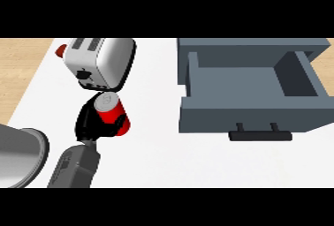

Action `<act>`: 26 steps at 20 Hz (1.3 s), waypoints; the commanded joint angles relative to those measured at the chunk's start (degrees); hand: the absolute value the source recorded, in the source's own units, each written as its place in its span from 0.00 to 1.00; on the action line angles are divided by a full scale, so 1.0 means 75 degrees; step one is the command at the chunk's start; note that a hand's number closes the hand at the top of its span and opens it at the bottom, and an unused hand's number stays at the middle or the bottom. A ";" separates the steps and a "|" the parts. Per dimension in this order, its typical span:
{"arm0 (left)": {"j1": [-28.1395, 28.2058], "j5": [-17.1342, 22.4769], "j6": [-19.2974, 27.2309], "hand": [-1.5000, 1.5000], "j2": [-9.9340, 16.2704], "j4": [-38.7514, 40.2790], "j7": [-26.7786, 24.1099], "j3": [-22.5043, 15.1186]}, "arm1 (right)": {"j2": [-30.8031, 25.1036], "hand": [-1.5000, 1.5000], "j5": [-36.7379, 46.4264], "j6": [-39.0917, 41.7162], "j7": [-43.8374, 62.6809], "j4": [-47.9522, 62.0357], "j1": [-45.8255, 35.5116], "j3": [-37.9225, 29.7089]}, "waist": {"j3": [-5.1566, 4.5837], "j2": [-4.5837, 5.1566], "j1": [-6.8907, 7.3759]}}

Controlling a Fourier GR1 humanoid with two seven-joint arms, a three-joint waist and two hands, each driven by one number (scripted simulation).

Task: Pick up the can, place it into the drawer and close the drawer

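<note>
1 hand [91, 121] shows in the head view, coming up from the lower left on a grey forearm [75, 165]; by its place at the view's left it looks to be the robot's left, though only 1 arm shows, so this is not certain. its black fingers are curled around the red can [112, 113], whose silver top faces up and whose body tilts a little. the can sits on the white counter [157, 154] just below the white toaster [101, 62], near it but whether they touch cannot be told. well to the right stands the grey drawer [251, 106], pulled open, its dark handle [261, 134] toward the viewer. a grey rounded shape [20, 154] fills the lower left corner.
</note>
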 commanded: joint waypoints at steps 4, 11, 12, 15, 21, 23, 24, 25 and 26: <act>-0.0669 -0.0112 0.1242 1.00 -0.0017 -0.1316 0.1151 -0.0398 | 0.0007 0.00 -0.0496 -0.0118 0.0021 -0.0233 0.0237 -0.0026 | -0.0002 0.0012 -0.0048; -0.1129 -0.0393 0.2280 1.00 -0.0033 -0.2421 0.2203 -0.1163 | -0.0111 0.00 -0.0323 -0.0108 0.0067 -0.0023 -0.0008 -0.0118 | -0.0002 0.0022 -0.0039; -0.0935 -0.0348 0.2661 1.00 -0.0033 -0.2946 0.2323 -0.1635 | -0.0278 0.00 -0.0572 -0.0323 0.0317 -0.0155 -0.0009 -0.0242 | -0.0003 0.0014 -0.0031; -0.1836 -0.0512 0.2972 1.00 -0.0033 -0.2954 0.3117 -0.1356 | 0.0005 0.00 -0.0131 -0.0286 0.0166 -0.0282 0.0010 0.0117 | -0.0002 0.0020 -0.0041; -0.2766 -0.0560 0.3567 1.00 -0.0033 -0.2406 0.3194 -0.1572 | -0.0147 0.00 -0.0534 -0.0562 0.0857 -0.0889 -0.0017 0.0042 | -0.0006 0.0024 -0.0084; -0.2859 -0.0783 0.3975 1.00 -0.0033 -0.2687 0.3573 -0.1972 | -0.0341 0.00 -0.0724 -0.0158 0.0439 -0.0185 0.0031 -0.0413 | -0.0001 0.0012 -0.0080; -0.3554 -0.0686 0.3958 1.00 -0.0033 -0.1926 0.3341 -0.1777 | 0.0001 0.00 -0.0293 -0.0550 0.0525 -0.0732 0.0240 0.0351 | -0.0002 0.0029 -0.0130; -0.3641 -0.0603 0.3455 1.00 0.0061 -0.1593 0.3279 -0.1289 | 0.0002 0.00 -0.0219 -0.0557 0.0733 -0.0757 -0.0080 0.0260 | -0.0004 0.0036 -0.0087; -0.4008 -0.0564 0.4489 1.00 -0.0033 -0.1656 0.3417 -0.2012 | -0.0090 0.00 -0.0367 -0.0208 0.0287 -0.0272 -0.0098 -0.0074 | 0.0000 0.0028 -0.0143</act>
